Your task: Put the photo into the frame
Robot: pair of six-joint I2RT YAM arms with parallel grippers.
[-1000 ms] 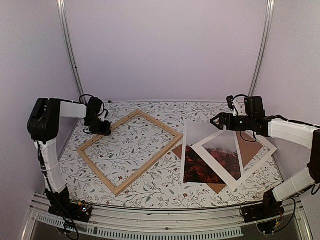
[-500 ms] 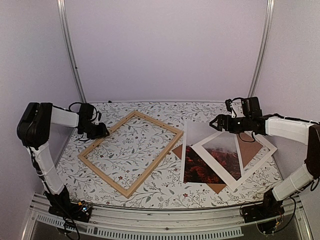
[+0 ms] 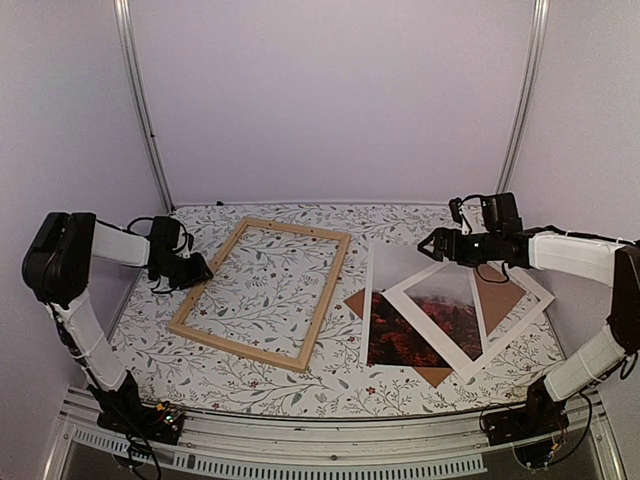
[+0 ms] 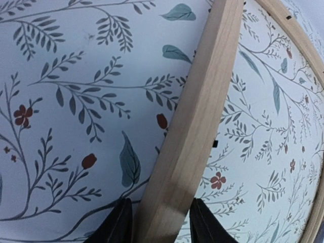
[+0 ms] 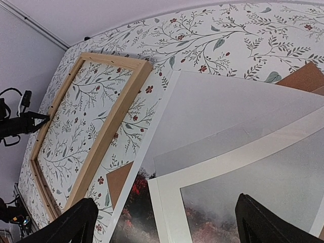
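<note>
The frame point(image 3: 326, 300), thin light wood strips, lies flat on the floral table at centre-left, and it also shows in the right wrist view point(image 5: 106, 131). My left gripper point(image 3: 203, 268) is shut on its left strip. In the left wrist view the strip point(image 4: 202, 111) sits between both black fingers point(image 4: 116, 228). The photo point(image 3: 393, 270) lies to the right of the frame, misty half far, red half near, partly covered. My right gripper point(image 3: 432, 243) is open and empty, hovering above the photo's misty half point(image 5: 223, 106).
A white cardboard mat point(image 3: 432, 325) lies tilted over the photo's right part. A brown backing board point(image 3: 500, 285) lies under both, with corners sticking out. Purple walls and two metal posts close the back and sides. The table's near edge has a metal rail.
My left gripper has turned with the frame's strip in it. The frame has turned and now lies more upright. The right arm has barely moved.
</note>
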